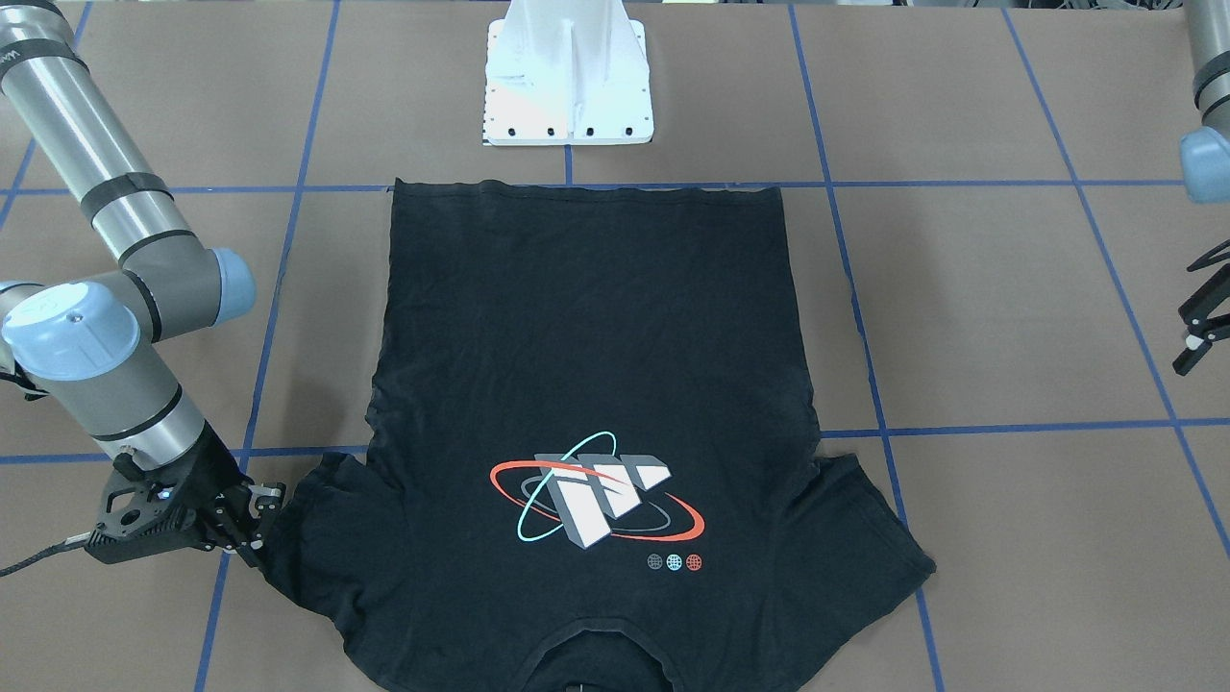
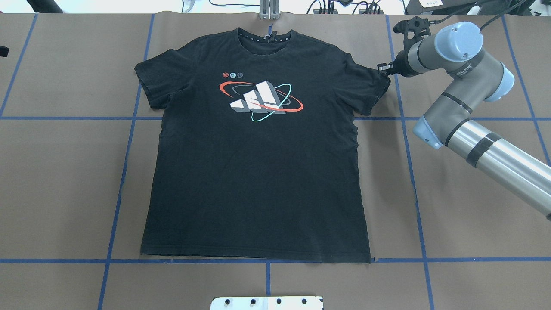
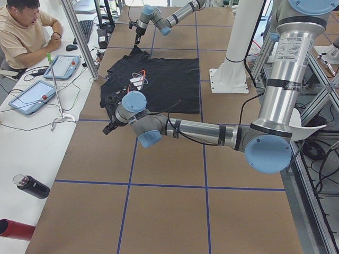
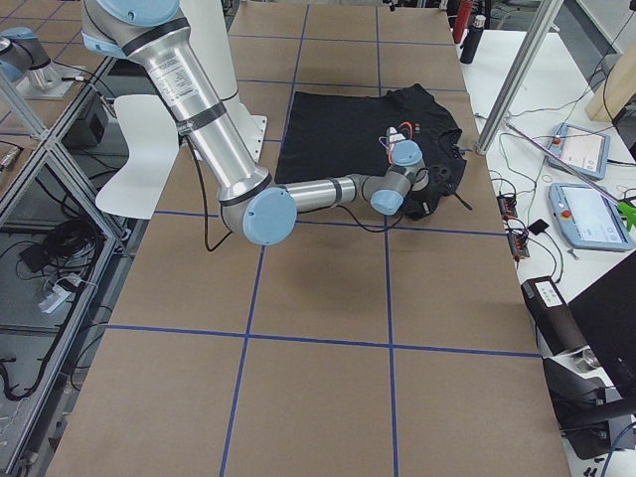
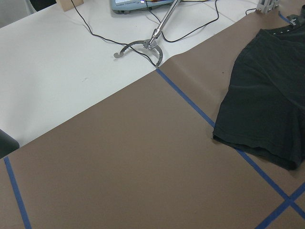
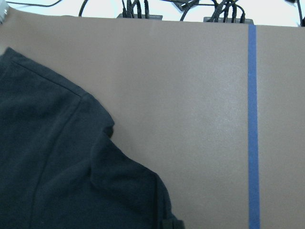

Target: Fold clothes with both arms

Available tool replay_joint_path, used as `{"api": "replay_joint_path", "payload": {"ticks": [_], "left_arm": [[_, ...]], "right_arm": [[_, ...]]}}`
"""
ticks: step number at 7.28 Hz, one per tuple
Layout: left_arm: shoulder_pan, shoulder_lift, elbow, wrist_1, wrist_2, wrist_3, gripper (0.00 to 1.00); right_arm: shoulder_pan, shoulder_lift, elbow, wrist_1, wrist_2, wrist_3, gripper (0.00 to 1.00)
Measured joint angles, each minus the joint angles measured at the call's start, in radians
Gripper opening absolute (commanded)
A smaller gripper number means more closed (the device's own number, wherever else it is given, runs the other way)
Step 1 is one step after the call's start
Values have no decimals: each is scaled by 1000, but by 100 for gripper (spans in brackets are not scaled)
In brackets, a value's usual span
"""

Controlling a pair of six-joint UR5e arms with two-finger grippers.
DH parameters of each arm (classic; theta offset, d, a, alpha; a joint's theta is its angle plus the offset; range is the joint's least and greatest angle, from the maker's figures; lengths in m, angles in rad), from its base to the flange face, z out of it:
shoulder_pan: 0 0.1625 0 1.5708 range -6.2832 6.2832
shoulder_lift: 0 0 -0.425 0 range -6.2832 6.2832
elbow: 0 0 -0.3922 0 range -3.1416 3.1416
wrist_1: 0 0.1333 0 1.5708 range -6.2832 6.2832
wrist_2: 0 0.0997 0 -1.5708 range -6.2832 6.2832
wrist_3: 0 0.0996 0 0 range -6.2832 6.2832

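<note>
- Bright, even light from above; only faint soft shadows edge the flat black short-sleeved T-shirt [image 2: 258, 172].
- Beyond its hem, the white metal pedestal [image 1: 567, 86] glares.

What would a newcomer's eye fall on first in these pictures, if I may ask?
A black T-shirt lies spread flat at the middle of the brown table, its white, red and teal orbit graphic facing up. The right hand sits at the edge of one sleeve.
</note>
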Motion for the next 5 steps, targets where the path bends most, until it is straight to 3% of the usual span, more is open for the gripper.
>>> {"api": "replay_joint_path", "payload": {"ticks": [2, 3, 5], "left_arm": [[0, 0, 0, 0, 0, 0, 100], [0, 0, 0, 0, 1, 0, 100], [1, -1, 1, 0, 1, 0, 100]], "right_arm": [[-53, 68, 81, -180, -94, 119, 0], [-99, 138, 74, -268, -171, 197, 0], [-168, 289, -49, -349, -289, 315, 0]]}}
